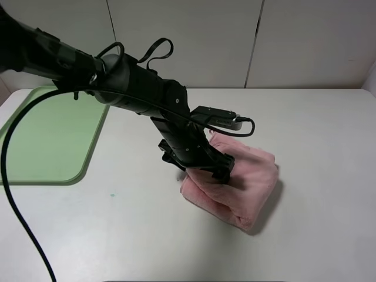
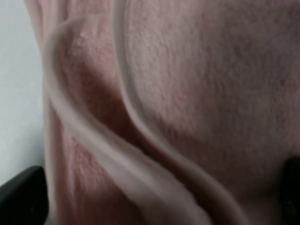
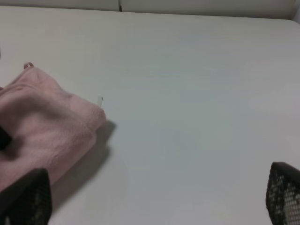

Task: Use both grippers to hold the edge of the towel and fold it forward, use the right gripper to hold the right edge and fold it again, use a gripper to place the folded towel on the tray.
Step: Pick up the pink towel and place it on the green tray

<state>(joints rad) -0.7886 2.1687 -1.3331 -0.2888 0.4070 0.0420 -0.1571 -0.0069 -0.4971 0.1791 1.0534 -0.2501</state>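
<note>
The pink towel (image 1: pixel 247 176) lies folded into a thick bundle on the white table, right of centre. My left gripper (image 1: pixel 205 170) reaches down onto its left side. In the left wrist view the towel (image 2: pixel 197 93) fills the frame, its hem (image 2: pixel 140 122) curving across, and the dark fingertips (image 2: pixel 21 192) stand wide apart at either side: open, with cloth between them. My right gripper (image 3: pixel 159 201) is open over bare table, apart from the towel (image 3: pixel 47 122), whose small loop (image 3: pixel 29 65) shows at a corner. The light-green tray (image 1: pixel 53 141) sits at the far left.
A black cable (image 1: pixel 12 194) hangs from the left arm over the table's left front, beside the tray. The right arm does not show in the exterior high view. White wall panels stand behind the table.
</note>
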